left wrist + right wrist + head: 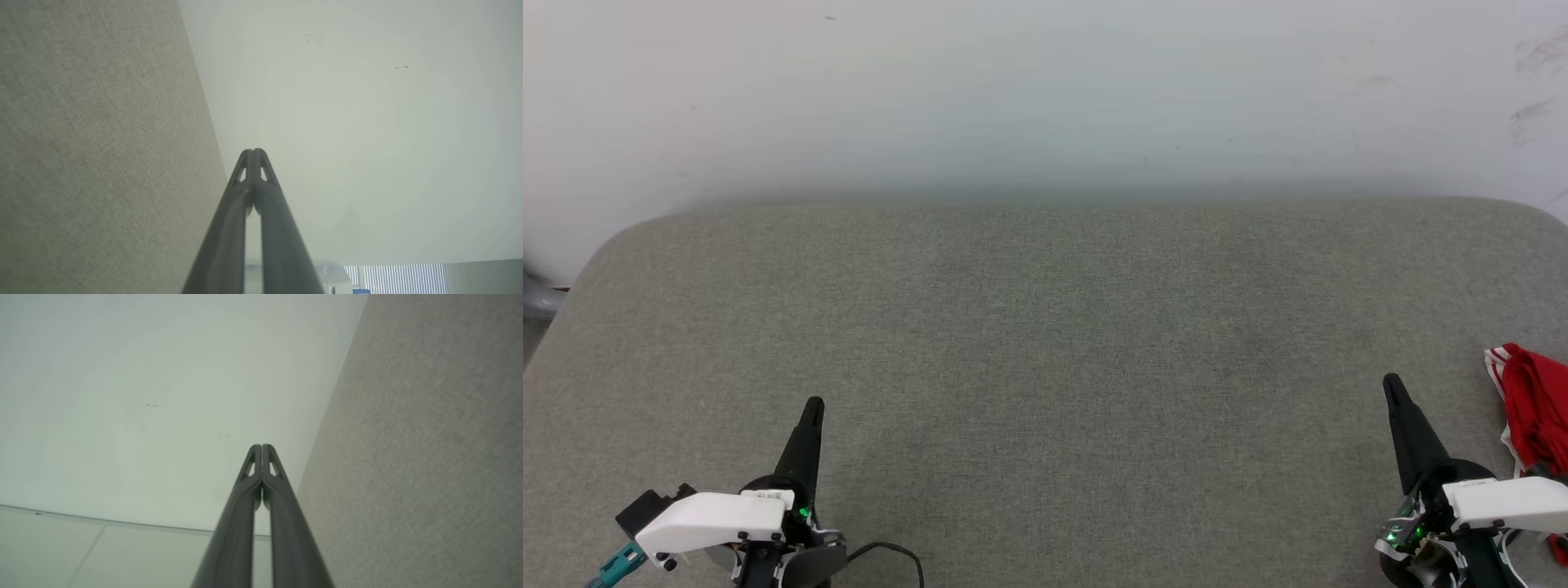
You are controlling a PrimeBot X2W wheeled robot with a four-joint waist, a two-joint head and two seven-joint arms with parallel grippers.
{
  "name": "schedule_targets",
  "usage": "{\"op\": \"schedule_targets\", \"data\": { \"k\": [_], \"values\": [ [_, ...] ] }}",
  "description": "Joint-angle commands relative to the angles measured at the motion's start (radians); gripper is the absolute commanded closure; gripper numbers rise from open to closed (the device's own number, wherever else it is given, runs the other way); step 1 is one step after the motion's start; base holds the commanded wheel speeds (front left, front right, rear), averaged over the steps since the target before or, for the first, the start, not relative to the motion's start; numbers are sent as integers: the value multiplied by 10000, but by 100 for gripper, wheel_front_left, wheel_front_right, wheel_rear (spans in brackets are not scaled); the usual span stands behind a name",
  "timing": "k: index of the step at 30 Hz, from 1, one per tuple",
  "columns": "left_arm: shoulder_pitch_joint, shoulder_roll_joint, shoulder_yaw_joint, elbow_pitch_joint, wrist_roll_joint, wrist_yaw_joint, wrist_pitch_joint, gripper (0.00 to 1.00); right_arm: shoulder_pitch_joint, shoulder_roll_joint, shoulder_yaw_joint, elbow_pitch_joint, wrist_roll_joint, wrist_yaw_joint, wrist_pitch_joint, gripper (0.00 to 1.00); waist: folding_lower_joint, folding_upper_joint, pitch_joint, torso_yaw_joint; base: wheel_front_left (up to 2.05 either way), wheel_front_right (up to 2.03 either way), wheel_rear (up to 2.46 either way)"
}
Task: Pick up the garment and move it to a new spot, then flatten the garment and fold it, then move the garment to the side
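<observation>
The garment (1535, 412), red with a strip of red-and-white trim, lies bunched at the right edge of the grey padded surface (1045, 327), partly cut off by the picture's edge. My right gripper (1390, 382) hovers above the surface at the lower right, just left of the garment, shut and empty. At the lower left, my left gripper (814, 403) is likewise shut with nothing in it. The left wrist view shows the left gripper (253, 151) with tips pressed together, and the right wrist view shows the right gripper (261, 446) the same way.
A pale wall (1045, 90) rises behind the padded surface's far edge. The surface has rounded corners at the far left and far right. A black cable (890, 551) curls beside my left wrist. Window blinds (404, 277) show low in the left wrist view.
</observation>
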Motion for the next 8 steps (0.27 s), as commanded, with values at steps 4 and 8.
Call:
{"op": "schedule_targets", "data": {
  "k": [4, 8],
  "values": [
    [-201, -39, 117, -53, -401, -99, 127, 100, -234, 40, -21, 88, 437, -3, 43, 100, 0, 0, 19, -9, 0, 0, 0],
    [-215, -68, 180, -52, -651, -129, 202, 100, -295, 45, -24, 166, 713, -3, 69, 100, 0, 0, 34, -17, 0, 0, 0]
  ]
}}
